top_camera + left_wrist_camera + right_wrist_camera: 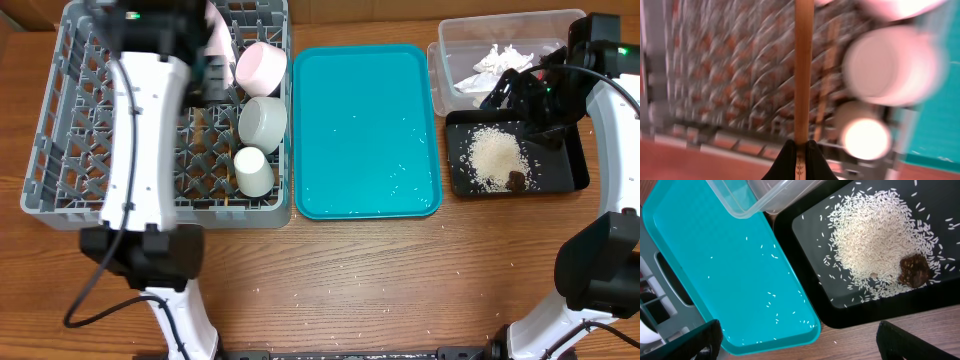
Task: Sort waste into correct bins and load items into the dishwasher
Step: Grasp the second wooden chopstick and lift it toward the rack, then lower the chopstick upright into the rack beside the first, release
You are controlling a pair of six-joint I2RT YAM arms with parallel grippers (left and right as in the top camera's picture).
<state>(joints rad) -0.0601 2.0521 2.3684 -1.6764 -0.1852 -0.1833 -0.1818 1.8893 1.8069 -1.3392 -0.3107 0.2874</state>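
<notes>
One thin wooden chopstick (803,75) is pinched at its near end in the left gripper (799,159), fingers clamped on it, with the shaft pointing out over the large grey plastic dish rack (60,150).

- A second wooden chopstick (826,85) seems to lie in the rack just beside it, though the view is blurred.
- Along the rack's right side sit a pink round bowl (262,66), a white round bowl (263,122) and a small white cup (254,171).
- Step in hand, as I judge it: loading the chopstick. The next move calls for lowering it between the pegs beside its mate, then letting go.
- Just right of the rack is the teal serving tray (365,90), with a few stray rice grains (772,300) on it.
- Farther right of the rack, a shallow black tray (570,170) holds a heap of white rice (495,155) and a small brown lump (515,181).
- Also there, a clear plastic tub (470,35) holds a crumpled white napkin (500,62).
- The right gripper (797,330) hangs there too, fingers spread wide, holding nothing.
</notes>
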